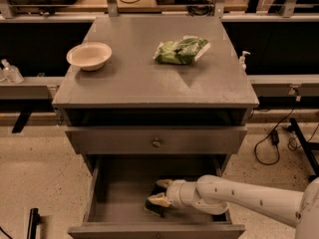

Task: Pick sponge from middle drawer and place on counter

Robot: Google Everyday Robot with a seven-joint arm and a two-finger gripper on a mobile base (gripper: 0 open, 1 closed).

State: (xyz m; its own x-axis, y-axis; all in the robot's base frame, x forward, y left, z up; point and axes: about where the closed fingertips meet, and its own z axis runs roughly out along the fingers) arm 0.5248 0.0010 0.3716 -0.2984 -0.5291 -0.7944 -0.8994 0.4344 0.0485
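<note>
The middle drawer (117, 193) is pulled open at the bottom of the cabinet, its grey floor showing. My gripper (161, 192) reaches into it from the right on a white arm and is low over the floor, near the centre. Its two pale fingers (158, 200) sit on either side of the small dark sponge (155, 208), closing on it. Most of the sponge is hidden by the fingers. The sponge looks close to the drawer floor. The counter (139, 81) is the broad grey top above.
On the counter stand a pale bowl (89, 55) at the left and a crinkly green bag (180, 50) at the back right. A shut drawer front with a round knob (156, 143) overhangs the open drawer. Cables lie on the floor to the right.
</note>
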